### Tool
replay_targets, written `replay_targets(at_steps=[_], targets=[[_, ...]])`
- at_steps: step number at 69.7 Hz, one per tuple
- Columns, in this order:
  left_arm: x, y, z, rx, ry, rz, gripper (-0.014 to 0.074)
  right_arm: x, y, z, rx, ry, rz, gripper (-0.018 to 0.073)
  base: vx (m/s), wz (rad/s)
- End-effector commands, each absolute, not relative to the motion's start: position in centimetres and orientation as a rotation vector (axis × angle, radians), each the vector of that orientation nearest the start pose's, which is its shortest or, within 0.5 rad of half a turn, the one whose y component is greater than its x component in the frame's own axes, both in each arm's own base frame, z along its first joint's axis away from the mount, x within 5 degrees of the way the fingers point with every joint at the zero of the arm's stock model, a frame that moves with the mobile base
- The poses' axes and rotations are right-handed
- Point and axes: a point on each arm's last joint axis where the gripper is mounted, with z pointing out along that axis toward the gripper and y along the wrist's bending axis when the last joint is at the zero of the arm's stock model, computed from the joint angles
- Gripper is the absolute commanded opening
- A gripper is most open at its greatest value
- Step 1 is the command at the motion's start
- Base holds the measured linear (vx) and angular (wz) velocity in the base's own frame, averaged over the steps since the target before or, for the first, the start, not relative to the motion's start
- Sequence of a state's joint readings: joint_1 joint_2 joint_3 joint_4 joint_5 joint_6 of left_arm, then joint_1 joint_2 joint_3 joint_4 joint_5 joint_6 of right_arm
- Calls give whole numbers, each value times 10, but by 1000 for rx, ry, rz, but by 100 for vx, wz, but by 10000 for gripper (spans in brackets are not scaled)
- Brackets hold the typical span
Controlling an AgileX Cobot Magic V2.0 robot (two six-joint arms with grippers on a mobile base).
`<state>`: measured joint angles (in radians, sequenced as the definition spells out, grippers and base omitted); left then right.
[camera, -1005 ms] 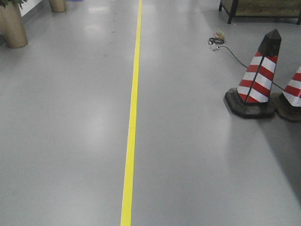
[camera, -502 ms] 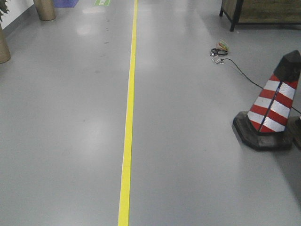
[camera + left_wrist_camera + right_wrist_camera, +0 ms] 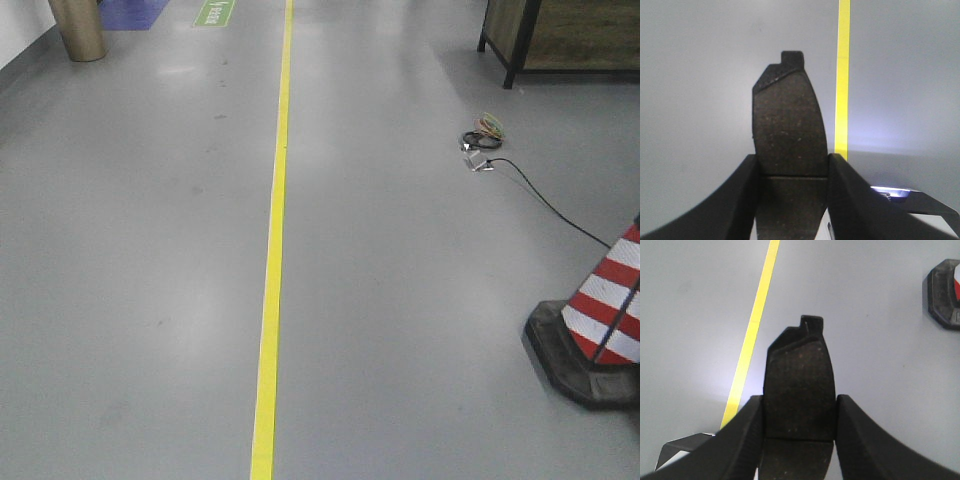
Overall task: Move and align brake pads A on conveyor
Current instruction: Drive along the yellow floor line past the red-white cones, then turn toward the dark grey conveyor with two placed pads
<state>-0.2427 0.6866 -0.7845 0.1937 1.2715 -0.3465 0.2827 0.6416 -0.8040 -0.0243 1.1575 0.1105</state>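
In the left wrist view a dark-grey curved brake pad point(image 3: 787, 125) with a thin groove across its middle sticks out forward, and my left gripper point(image 3: 792, 167) is shut on its two sides. My right gripper point(image 3: 799, 407) is shut the same way on a second brake pad point(image 3: 799, 382). Both pads hang above grey floor. The conveyor is out of view. Neither gripper shows in the front view.
A yellow floor line point(image 3: 272, 270) runs straight ahead down the grey floor. A red-and-white traffic cone point(image 3: 600, 325) on a black base stands at the right, with a black cable point(image 3: 545, 205) and small coil point(image 3: 482, 132) beyond it. A wooden cabinet point(image 3: 570, 35) is far right; a tan cylinder point(image 3: 78, 28) far left.
The view has advanced along the yellow line: the cone has slid down and right, partly out of frame, the second cone is gone, and the cable coil and cabinet are nearer.
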Motion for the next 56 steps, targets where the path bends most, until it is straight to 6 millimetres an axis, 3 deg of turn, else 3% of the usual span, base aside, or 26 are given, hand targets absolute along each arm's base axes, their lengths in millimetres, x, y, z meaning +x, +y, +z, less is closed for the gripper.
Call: replay_targets(at_steps=[1, 30, 56], targets=[[95, -5, 330, -122, 2567, 60, -6, 92, 24, 346, -218, 2389, 137, -8, 60, -1], [95, -5, 330, -122, 2567, 60, -6, 92, 24, 346, -218, 2389, 137, -8, 47, -15], [95, -5, 330, -123, 2569, 61, -6, 92, 24, 346, -218, 2390, 137, -8, 30, -60]])
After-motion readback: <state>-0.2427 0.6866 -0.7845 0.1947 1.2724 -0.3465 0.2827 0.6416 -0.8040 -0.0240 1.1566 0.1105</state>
